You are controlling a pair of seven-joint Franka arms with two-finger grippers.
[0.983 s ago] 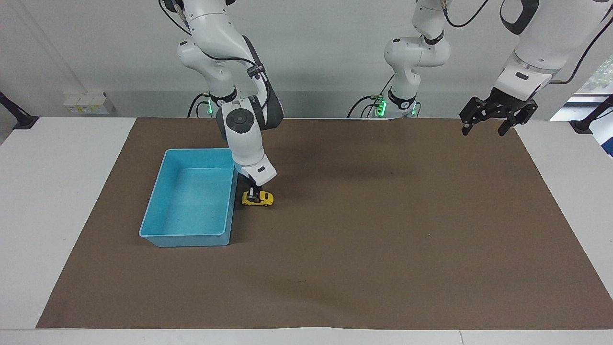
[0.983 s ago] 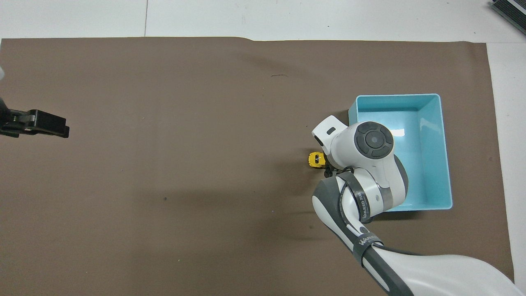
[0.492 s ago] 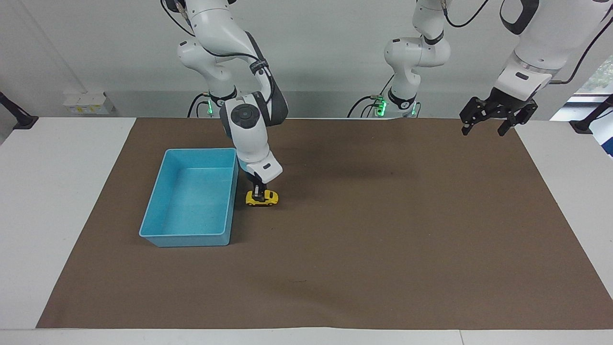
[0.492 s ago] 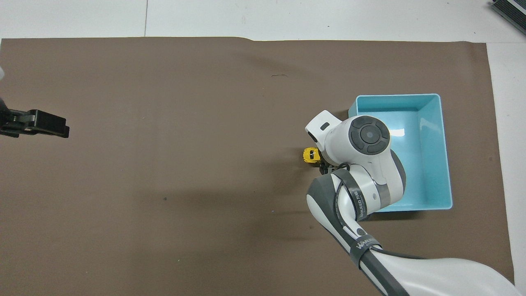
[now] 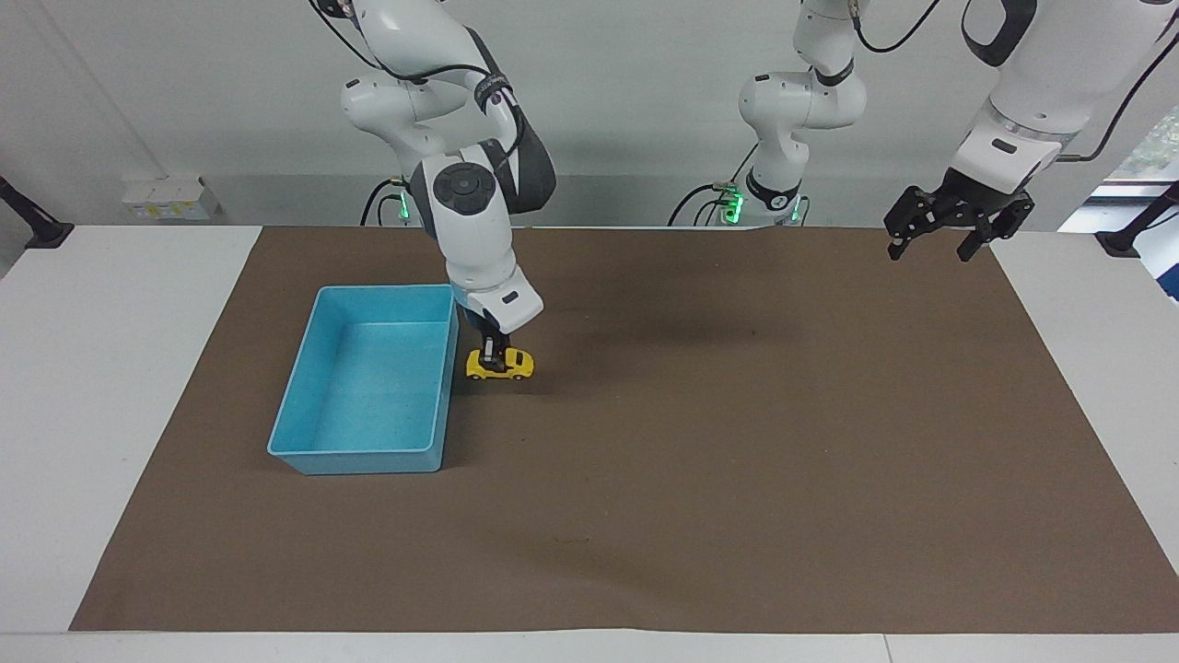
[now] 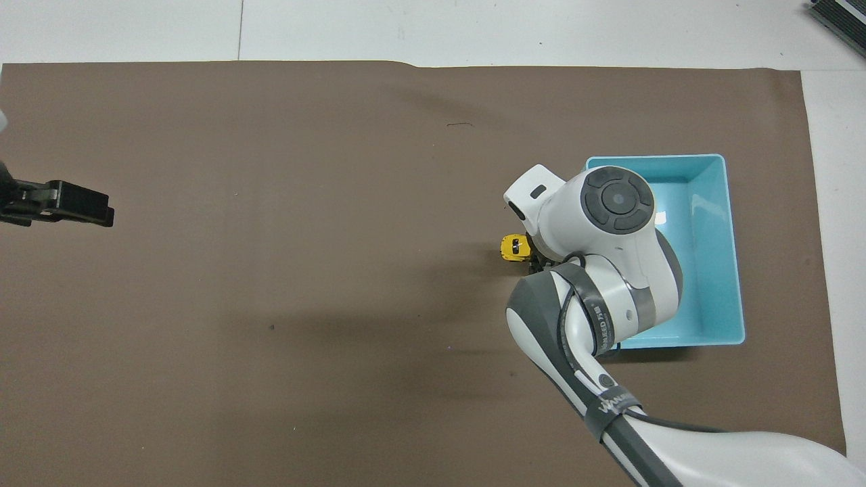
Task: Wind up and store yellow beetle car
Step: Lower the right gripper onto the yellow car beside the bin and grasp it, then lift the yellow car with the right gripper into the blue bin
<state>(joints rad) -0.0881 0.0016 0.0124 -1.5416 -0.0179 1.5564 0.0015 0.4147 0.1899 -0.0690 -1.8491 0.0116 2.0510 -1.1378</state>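
The yellow beetle car (image 5: 499,366) hangs well clear of the brown mat (image 5: 700,460), right beside the blue bin (image 5: 304,453) on the wall that faces the middle of the table, pinched across its roof by the right gripper (image 5: 494,354), whose fingers are closed tight on the little body. From where I stand, the worry is that grip: the car is tiny, rounded and smooth, held by a narrow pinch at the top, so it could twist or slip out on the way over the bin's wall, and a wound spring might send it rolling off across the mat if it lands on its wheels. A low carry could also clip the bin's rim and knock the car loose. The right arm comes down steeply beside the bin, its wrist nearly upright over the car, forearm leaning over the bin's edge. The left gripper (image 5: 938,234) waits in the air well apart from the bin, at the left arm's end of the table, fingers spread and holding nothing.
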